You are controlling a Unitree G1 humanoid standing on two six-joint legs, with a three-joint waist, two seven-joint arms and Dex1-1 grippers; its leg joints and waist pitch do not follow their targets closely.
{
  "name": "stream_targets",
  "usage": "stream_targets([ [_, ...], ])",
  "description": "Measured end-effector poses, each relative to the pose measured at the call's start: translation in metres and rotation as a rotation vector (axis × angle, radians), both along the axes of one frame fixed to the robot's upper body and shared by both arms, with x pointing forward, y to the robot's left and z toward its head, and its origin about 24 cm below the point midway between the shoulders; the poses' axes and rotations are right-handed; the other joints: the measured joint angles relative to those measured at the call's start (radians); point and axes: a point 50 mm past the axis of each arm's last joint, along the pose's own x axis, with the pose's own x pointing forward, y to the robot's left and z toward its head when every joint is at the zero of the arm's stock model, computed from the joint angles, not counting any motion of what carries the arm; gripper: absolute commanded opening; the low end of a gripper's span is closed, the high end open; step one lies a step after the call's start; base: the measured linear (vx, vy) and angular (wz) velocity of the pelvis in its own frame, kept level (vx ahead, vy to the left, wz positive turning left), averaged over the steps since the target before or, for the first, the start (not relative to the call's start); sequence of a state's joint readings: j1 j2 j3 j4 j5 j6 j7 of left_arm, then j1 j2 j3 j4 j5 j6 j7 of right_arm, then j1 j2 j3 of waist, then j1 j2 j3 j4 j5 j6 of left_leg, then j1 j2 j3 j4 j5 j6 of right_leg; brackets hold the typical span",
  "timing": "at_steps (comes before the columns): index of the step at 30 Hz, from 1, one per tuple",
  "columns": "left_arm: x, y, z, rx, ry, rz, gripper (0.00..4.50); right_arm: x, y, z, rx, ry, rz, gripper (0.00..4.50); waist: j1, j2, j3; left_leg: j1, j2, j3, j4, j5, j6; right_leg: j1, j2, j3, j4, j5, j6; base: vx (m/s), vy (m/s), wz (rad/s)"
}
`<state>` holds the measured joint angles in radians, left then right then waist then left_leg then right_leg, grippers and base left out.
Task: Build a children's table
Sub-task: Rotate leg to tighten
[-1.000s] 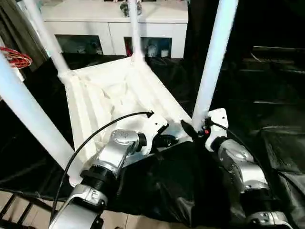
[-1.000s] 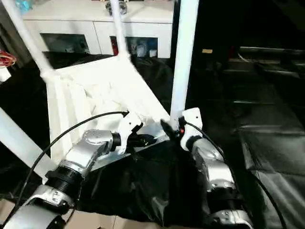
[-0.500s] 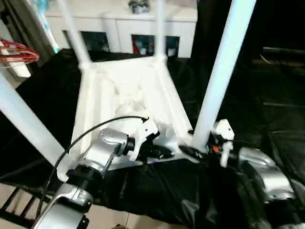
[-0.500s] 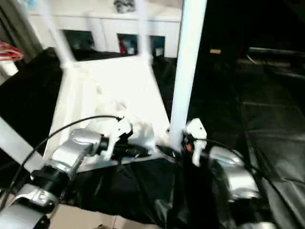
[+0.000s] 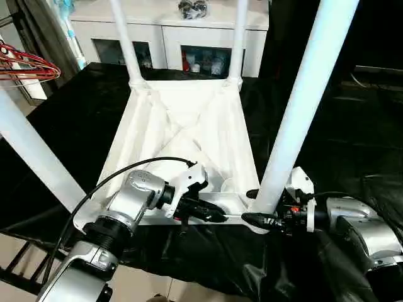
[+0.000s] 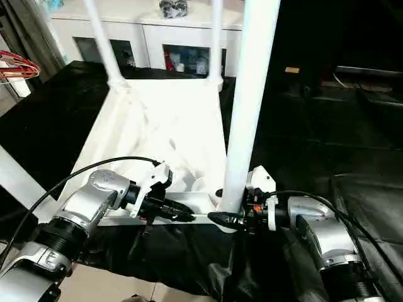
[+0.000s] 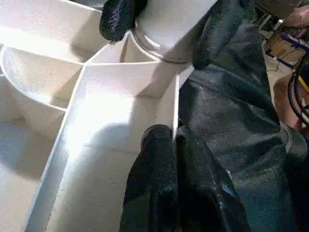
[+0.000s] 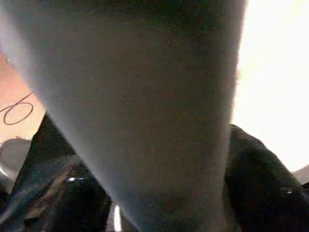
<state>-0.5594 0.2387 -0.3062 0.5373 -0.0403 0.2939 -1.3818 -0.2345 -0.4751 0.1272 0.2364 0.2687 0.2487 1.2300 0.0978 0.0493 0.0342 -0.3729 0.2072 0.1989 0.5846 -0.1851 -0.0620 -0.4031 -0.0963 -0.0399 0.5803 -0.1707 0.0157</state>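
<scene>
The white children's table [image 5: 182, 132] lies upside down on black cloth, its ribbed underside facing up. Four white legs stand in its corner sockets. The near right leg [image 5: 296, 107] rises past the top of the picture, and the near left leg [image 5: 31, 157] slants up at the left. My left gripper [image 5: 217, 216] is shut on the thin near rim [image 7: 175, 104] of the top. My right gripper [image 5: 254, 206] is shut on the base of the near right leg [image 7: 169, 24], with one black finger on each side.
A white cabinet [image 5: 170, 31] with glass-fronted compartments stands behind the table. Red hangers [image 5: 25, 63] hang at the far left. Black cloth [image 5: 352, 145] covers the surface to the right. Bare floor [image 5: 145, 289] shows below the near edge.
The whole picture has shifted, so the camera has moved. My right forearm has swung out to the right and now reaches the leg base from the side. My left gripper stays on the near rim.
</scene>
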Motion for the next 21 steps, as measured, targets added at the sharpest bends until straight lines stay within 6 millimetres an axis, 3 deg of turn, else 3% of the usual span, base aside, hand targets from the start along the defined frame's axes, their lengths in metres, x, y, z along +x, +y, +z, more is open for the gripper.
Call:
stream_targets([
  [4,0.000,0.000,0.000,0.000,0.002,0.001,0.00,0.000,0.000,0.000,-0.003,-0.003,0.001,2.64,0.000,0.000,0.000,0.000,0.000,0.000,0.000,0.000,0.000,0.000,0.000,0.000,0.000,0.000,0.000,0.000,0.000,0.00],
  [10,0.000,0.000,0.000,0.002,-0.005,0.013,0.00,-0.002,0.001,-0.001,-0.001,-0.013,-0.027,2.58,0.000,0.000,0.000,0.001,0.000,0.000,0.001,0.000,0.000,0.001,0.000,0.000,0.001,0.000,0.000,0.000,0.000,0.00],
  [13,0.002,-0.004,0.000,0.002,-0.031,0.075,0.00,0.002,0.001,-0.004,0.014,-0.042,-0.131,2.56,-0.003,-0.002,0.000,0.001,0.000,0.000,0.002,0.000,0.000,0.001,0.000,0.001,0.003,0.000,0.000,0.000,0.000,0.00],
  [15,0.006,-0.007,0.000,0.010,-0.058,0.138,0.00,0.011,0.004,-0.007,0.006,-0.068,-0.220,2.53,-0.012,-0.005,0.001,0.002,0.000,0.000,0.002,0.000,0.000,0.001,0.000,0.001,0.003,0.000,0.000,0.000,0.000,0.00],
  [19,0.014,-0.020,0.000,0.021,-0.111,0.319,0.00,0.041,0.015,-0.011,-0.004,-0.113,-0.512,2.49,-0.052,-0.013,0.005,0.004,-0.001,-0.004,0.002,0.001,-0.002,0.001,0.000,-0.001,0.002,-0.001,0.003,-0.013,0.001,-0.04],
  [21,0.016,-0.027,0.000,0.024,-0.127,0.385,0.00,0.052,0.021,-0.009,-0.017,-0.137,-0.621,2.47,-0.065,-0.012,0.004,0.006,-0.001,-0.005,0.000,0.001,-0.002,0.001,0.000,-0.002,0.000,-0.001,0.003,0.000,0.000,0.00],
])
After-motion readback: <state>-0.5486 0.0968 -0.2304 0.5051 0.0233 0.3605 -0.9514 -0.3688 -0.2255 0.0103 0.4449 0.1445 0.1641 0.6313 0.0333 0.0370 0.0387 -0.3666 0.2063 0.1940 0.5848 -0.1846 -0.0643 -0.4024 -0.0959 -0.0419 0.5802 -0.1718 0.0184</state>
